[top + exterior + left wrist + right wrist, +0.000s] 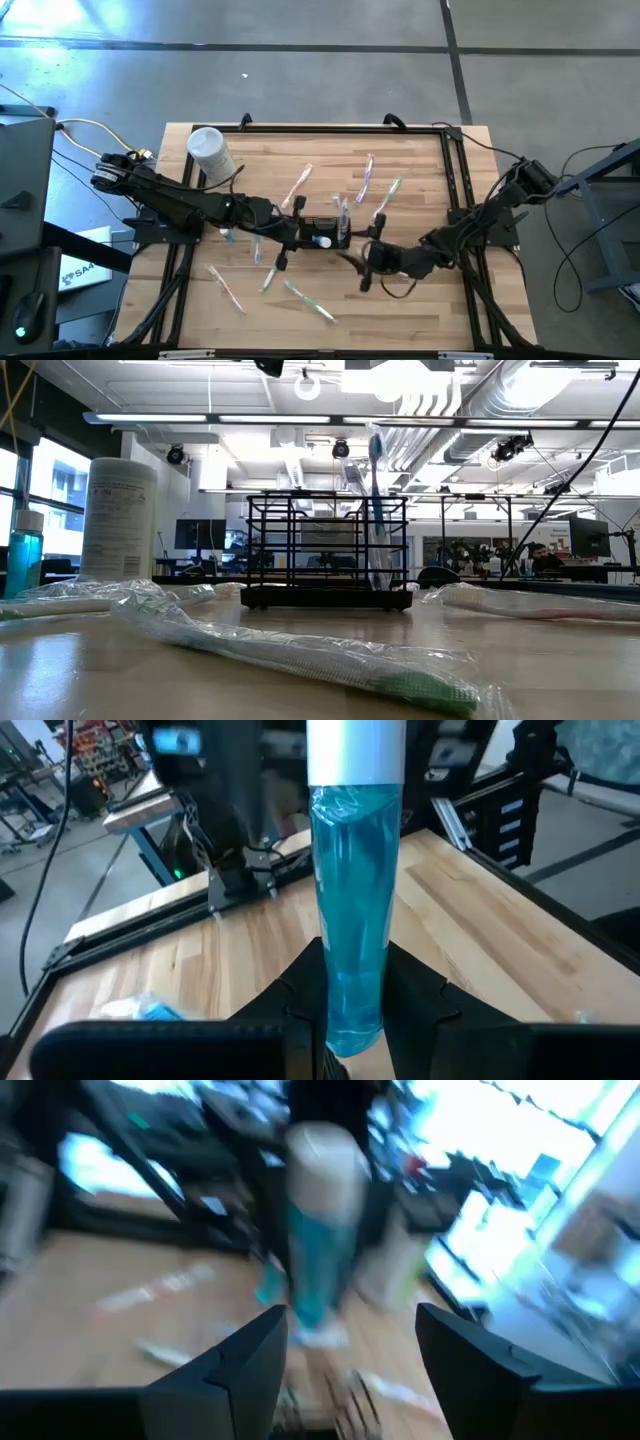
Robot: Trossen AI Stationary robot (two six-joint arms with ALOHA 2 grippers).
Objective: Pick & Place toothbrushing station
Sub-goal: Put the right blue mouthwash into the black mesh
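Observation:
The toothbrushing station, a small black wire caddy (326,226) (325,550), stands on its base at the table's middle with toothbrushes (375,510) upright in it. My left gripper (300,238) (350,995) reaches in from the table's left, up over the caddy, and is shut on a clear blue tube with a white cap (352,890) (323,240). My right gripper (365,268) (350,1330) comes from the right, open, facing the tube (318,1230) and apart from it. Neither gripper shows in the low view. My left gripper pinches the blue tube's lower end (350,1020) between its two fingers (300,1000). The fingers come nearly level from the table's left and lie across the tube. The tube stands upright, white cap up, lifted clear of the table.
A white cylindrical container (210,150) (118,520) stands at the far left. Several wrapped toothbrushes (308,300) (330,660) lie scattered over the wooden top. A teal bottle with a white cap (25,555) shows at the low view's left edge. Black frame rails (455,190) border the table.

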